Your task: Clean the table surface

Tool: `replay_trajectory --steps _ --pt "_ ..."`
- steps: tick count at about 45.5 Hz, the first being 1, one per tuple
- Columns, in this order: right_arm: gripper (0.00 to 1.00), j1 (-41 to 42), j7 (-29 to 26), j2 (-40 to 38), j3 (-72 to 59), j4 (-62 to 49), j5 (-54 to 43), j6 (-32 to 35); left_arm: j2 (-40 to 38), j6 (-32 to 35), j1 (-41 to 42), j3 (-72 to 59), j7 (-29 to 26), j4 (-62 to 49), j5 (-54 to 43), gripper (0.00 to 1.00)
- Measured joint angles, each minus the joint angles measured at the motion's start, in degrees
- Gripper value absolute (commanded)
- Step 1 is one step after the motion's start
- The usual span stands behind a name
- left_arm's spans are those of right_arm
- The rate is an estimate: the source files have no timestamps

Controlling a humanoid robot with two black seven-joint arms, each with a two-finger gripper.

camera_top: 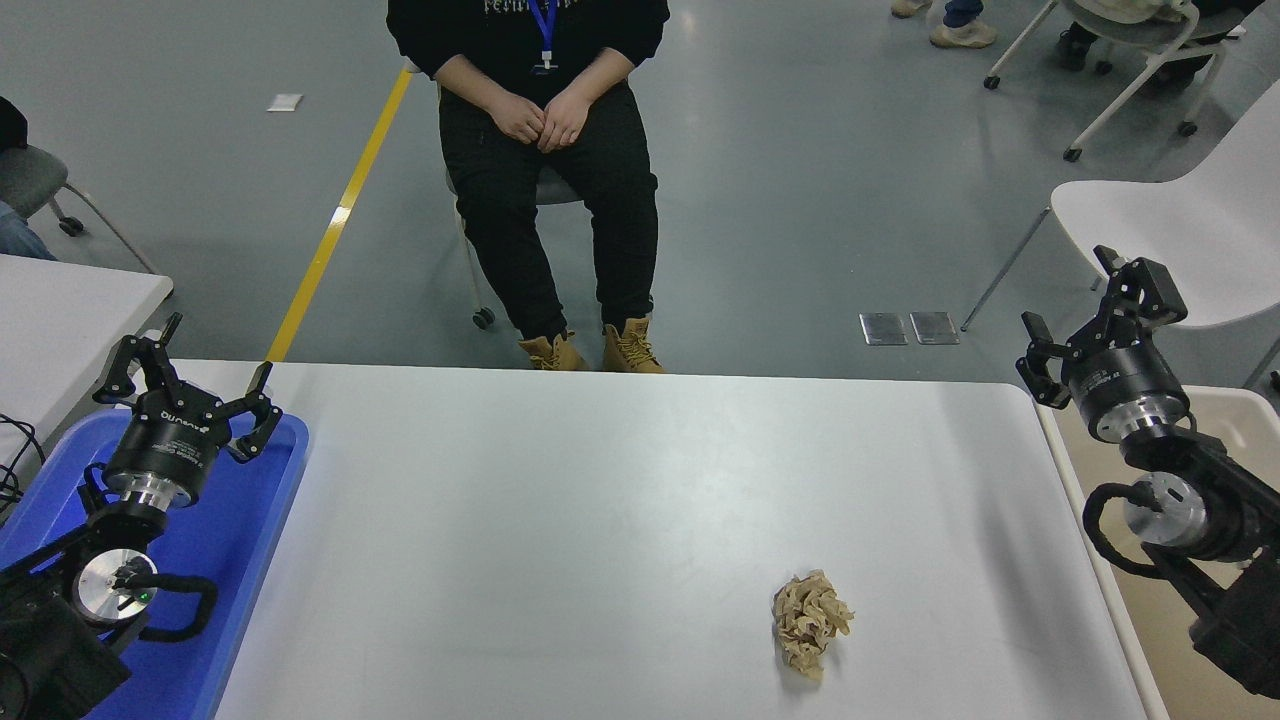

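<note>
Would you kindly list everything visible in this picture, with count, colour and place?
Large matte white table surface: one, white, centre.
Crumpled brown paper ball: one, tan, on the table, near right.
Blue plastic tray: one, blue, left end.
Beige plastic bin: one, cream, beside the table's right end.
Smaller white tabletop: one corner, far left.
White chair: one, upper right.
Yellow floor line: one, on grey floor.
Seated person in black clothes: one, beyond the far edge.
Left gripper: black, open, over the tray.
Right gripper: black, open, above the table's far right corner.
</note>
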Motion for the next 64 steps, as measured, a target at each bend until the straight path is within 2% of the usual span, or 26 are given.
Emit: replay_trajectory --steps 9,18,28,35,48,64 --pt "0.99 2.67 0.03 -4.21 -4.39 -0.01 -0.02 0.04 0.0 0.0 0.0 0.01 0.0 0.0 0.0 1.0" --pt "0.99 9.64 -0.03 -10.92 -17.78 0.38 -0.02 0.46 0.01 0.0 -0.01 0.0 0.0 0.0 0.0 1.0" --pt "0.99 21.03 -0.02 -17.09 -36.15 0.7 -1.57 4.23 0.04 0.0 0.0 -0.01 0.0 0.0 0.01 1.0" --pt "0.99 31.71 0.03 -18.95 -50.26 0.94 -7.52 5.99 0.04 0.0 0.0 -0.01 0.0 0.0 0.02 1.0" --pt "0.99 47.89 0.07 -15.67 -69.54 3.15 -24.98 7.18 0.02 0.0 0.0 -0.01 0.0 0.0 0.01 1.0" --pt "0.99 56.06 0.17 -6.31 -81.93 7.91 -46.59 9.04 0.03 0.0 0.0 -0.01 0.0 0.0 -0.01 1.0"
